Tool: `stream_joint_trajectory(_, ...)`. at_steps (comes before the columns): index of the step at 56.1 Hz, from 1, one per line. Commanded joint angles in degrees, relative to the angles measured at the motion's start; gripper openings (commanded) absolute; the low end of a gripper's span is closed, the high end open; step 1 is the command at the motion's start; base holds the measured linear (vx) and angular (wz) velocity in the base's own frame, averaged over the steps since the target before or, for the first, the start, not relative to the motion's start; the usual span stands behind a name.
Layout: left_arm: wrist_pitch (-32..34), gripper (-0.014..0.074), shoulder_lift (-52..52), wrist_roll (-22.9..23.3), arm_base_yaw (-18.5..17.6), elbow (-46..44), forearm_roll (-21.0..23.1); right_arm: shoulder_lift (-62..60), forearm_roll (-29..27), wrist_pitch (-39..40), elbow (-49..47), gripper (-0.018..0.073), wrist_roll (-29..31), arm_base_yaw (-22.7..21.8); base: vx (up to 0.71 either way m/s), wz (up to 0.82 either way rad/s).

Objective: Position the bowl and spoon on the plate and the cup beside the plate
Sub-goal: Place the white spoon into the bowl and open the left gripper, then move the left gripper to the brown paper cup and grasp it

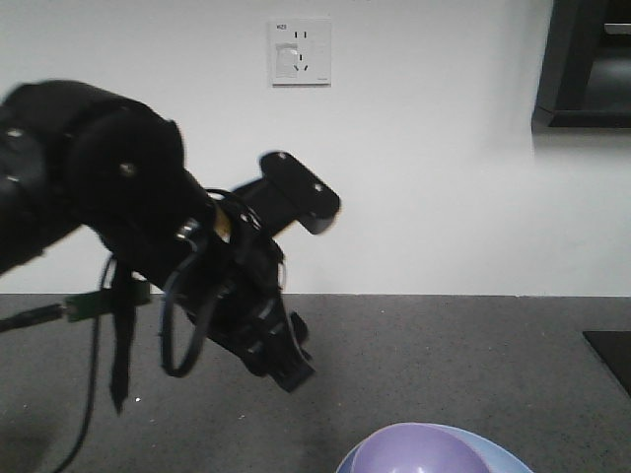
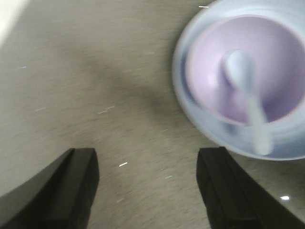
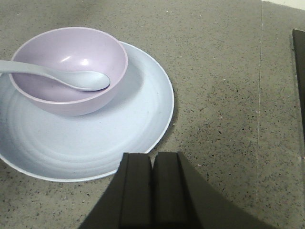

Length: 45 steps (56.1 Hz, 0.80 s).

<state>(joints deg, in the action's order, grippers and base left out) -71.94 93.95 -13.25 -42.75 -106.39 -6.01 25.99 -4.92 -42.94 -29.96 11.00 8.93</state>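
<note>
Right wrist view looks down on a grey speckled countertop (image 3: 224,95) where the plate (image 3: 95,143) lies flat. The bowl (image 3: 71,102) stands upright on the plate, set toward its far left side rather than the middle. The spoon (image 3: 81,78) rests in the bowl, scoop on the inner floor and handle running left over the rim and out of frame. The right gripper (image 3: 153,160) is at the bottom of the picture, its two dark fingers pressed flat together with nothing between them. The fingertips sit at the plate's near rim in this view; how high above it they are cannot be told. A dark strip (image 3: 299,71) runs along the right edge of the counter.

The blurred left wrist view shows the left gripper (image 2: 147,162) with its fingers spread wide and holding nothing. Only bare counter lies between them, and the plate, bowl and spoon sit ahead and to the right.

From the front-facing view, the black left arm (image 1: 118,177), hung with looping cables (image 1: 118,335), fills the left half and hides much of the counter behind it. The bowl and plate only just show at the bottom edge. Behind is a white wall with a socket plate (image 1: 300,51), and a dark frame (image 1: 587,59) sits in the upper right corner.
</note>
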Motion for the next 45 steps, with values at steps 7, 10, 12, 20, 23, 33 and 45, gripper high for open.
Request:
stream_joint_trajectory(7,0.1,0.0565,-13.5,4.7,2.4,8.2,-7.5,0.4,0.3,4.5,-1.4,-0.0011,0.3,-0.1,0.00,0.00)
stream_joint_trajectory(10,0.1,0.0565,-16.9,5.7,4.4,12.7,-8.9,0.4,0.3,4.5,-1.4,-0.0011,0.3,-0.1,0.00,0.00)
stream_joint_trajectory(12,0.1,0.0565,-18.9,6.7,5.7,15.7,-10.2,0.4,0.2,4.5,-1.4,-0.0011,0.3,-0.1,0.00,0.00)
stream_joint_trajectory(20,0.5,0.0565,-26.4,9.6,10.8,26.8,-16.4,0.4,0.1,4.5,-1.4,-0.0011,0.3,-0.1,0.00,0.00)
stream_joint_trajectory(23,1.3,0.0565,-28.4,9.9,12.4,30.4,-18.0,0.4,0.1,4.5,-1.4,-0.0011,0.3,-0.1,0.00,0.00)
stream_joint_trajectory(33,3.2,0.0565,-31.6,9.9,17.1,37.6,-21.0,0.4,0.1,4.5,-1.4,-0.0011,0.3,-0.1,0.00,0.00)
stream_joint_trajectory(45,6.6,0.0563,-31.3,9.9,22.1,41.2,-21.0,0.4,0.0,4.5,-1.4,-0.0011,0.3,-0.1,0.00,0.00)
